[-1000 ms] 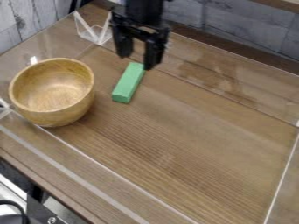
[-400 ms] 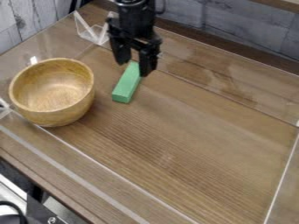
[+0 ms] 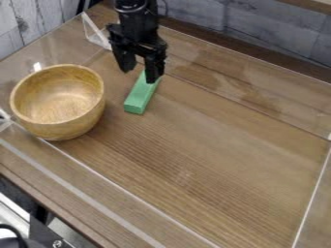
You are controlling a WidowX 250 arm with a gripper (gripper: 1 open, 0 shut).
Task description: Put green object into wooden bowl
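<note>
At near left, black cables (image 3: 23, 231) bunched beyond the rim of the desk (image 3: 214, 179). Desk: wooden, warm tan, lengthwise grain, broad bare stretch to the right in view. Farther in, on the left side, the bowl (image 3: 58, 105): round, light wood, thick rim, wide mouth facing up, hollow visible with nothing green inside. Just beside it, to the right and well short of touching, the block (image 3: 135, 99): bright green, long and narrow, flat on the desk, outside the bowl. Laid slantwise, near end toward the left, far end toward the right. Near end in plain sight; far end partly hidden under the pincer (image 3: 141, 74). Pincer: dark, somewhat blurred, spread, tips pointing down to either side of the block's far part. No pinch on the block visible; contact at the tips impossible to tell. Above and behind, the dark arm (image 3: 135, 12), cut off by the top of the view. Left of it, at the far left of the desk, a whitish see-through shape (image 3: 97, 35), too blurred to name.
</note>
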